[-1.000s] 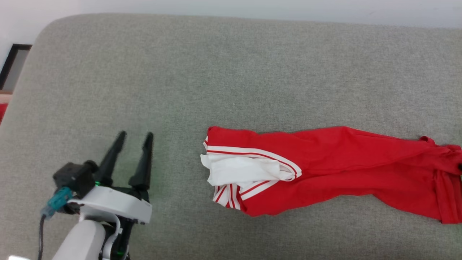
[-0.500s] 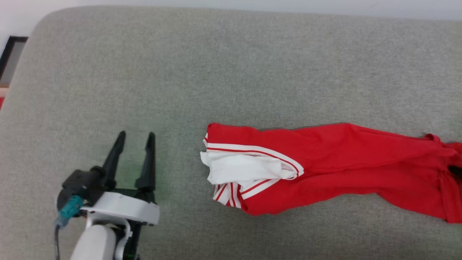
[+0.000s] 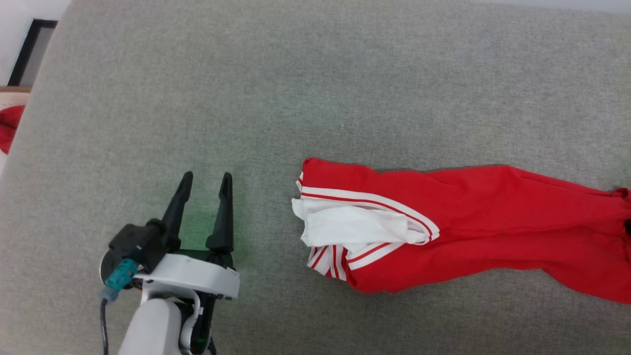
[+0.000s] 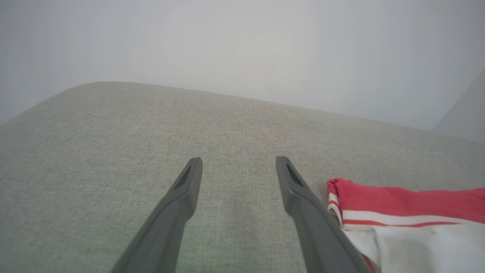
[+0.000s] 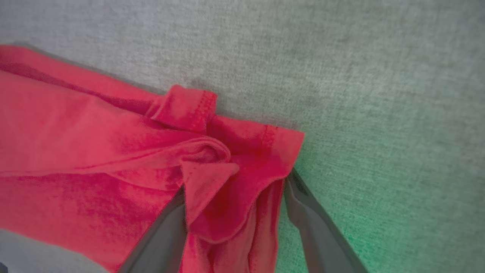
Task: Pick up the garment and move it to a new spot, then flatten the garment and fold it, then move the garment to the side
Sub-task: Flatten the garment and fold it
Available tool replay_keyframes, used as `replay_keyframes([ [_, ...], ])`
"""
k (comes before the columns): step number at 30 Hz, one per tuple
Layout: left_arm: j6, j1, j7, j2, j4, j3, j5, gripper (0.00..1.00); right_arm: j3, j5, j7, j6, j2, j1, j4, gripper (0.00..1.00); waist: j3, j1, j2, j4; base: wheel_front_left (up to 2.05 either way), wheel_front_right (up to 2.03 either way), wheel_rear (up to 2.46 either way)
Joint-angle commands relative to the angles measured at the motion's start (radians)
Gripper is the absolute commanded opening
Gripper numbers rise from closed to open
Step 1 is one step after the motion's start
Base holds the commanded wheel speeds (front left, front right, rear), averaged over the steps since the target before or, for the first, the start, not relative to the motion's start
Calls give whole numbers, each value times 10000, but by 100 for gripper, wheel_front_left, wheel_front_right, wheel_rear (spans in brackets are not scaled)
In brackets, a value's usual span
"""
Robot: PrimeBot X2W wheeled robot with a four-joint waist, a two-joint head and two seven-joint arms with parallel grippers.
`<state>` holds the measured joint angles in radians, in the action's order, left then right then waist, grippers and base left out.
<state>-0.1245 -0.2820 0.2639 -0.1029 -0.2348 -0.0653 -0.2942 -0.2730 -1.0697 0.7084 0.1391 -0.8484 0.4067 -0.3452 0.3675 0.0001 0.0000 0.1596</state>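
One garment [image 3: 468, 212], two grippers, two dark fingers each. The garment is a red shirt, bunched into a long strip that lies flat on the grey fabric surface [image 3: 296, 74]; it runs from mid-frame to the right edge of the head view. One white sleeve with red-and-white striped trim is at its left end, and no letters or number are readable. The left gripper [image 3: 207, 176] sits at lower left of the head view, low over bare surface, near the sleeve end but apart from it, with jaws spread and nothing in them. In the left wrist view the same gripper [image 4: 238, 161] has the garment [image 4: 398, 201] beside its right finger; whether they touch can't be told. In the right wrist view the right gripper [image 5: 235, 189] is at the hem end of the garment [image 5: 94, 151], jaws spread wide and straddling a bunched red fold; the fold is not pinched. The surface [image 5: 379, 76] has a woven texture, a rounded far-left corner and a green glow near each gripper. The room has a plain pale wall [image 4: 242, 45] behind, one dark frame [image 3: 22, 54] at upper left, and one red item [image 3: 7, 128] at the left edge, cut off and unclear.
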Motion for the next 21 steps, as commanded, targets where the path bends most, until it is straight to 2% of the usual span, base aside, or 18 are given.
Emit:
replay_keyframes([
  [1, -56, -49, -3, 58, -7, 47, 65, 100, -393, 325, 445, -152, 575, -613, -366, 100, 59, -1, 0, 48, 0, 0, 0],
  [2, -61, -49, -3, 88, -16, 62, 87, 100, -296, 446, 573, -150, 681, -685, -314, 100, 73, -1, 0, 53, 0, 0, 0],
  [3, -50, -54, -3, 115, -22, 69, 132, 100, -224, 590, 702, -149, 790, -742, -222, 75, 87, -1, 0, 58, 0, 0, 0],
  [4, -56, -59, -3, 138, -29, 79, 162, 100, -104, 698, 781, -129, 909, -780, -139, 30, 104, -1, 0, 54, 0, 0, 0],
  [5, -60, -72, -3, 158, -43, 29, 196, 100, 56, 766, 825, -120, 1046, -799, -77, 0, 119, -1, 0, 53, 0, 0, 0],
  [8, -64, -108, -2, 157, -48, -81, 297, 100, 610, 792, 822, -89, 1436, -854, 198, 0, 119, -1, 0, 18, 0, 0, 0],
  [12, -65, -68, -2, 101, 34, 46, 351, 100, 1706, 1088, 374, -94, 1648, -690, 530, 0, 110, -1, 0, -220, 0, 0, 0],
  [21, -68, -40, -2, -230, 353, 211, 400, 100, 3947, 1967, -606, -91, 1799, -246, 533, 0, 209, -1, 0, -1038, 0, 0, 0],
])
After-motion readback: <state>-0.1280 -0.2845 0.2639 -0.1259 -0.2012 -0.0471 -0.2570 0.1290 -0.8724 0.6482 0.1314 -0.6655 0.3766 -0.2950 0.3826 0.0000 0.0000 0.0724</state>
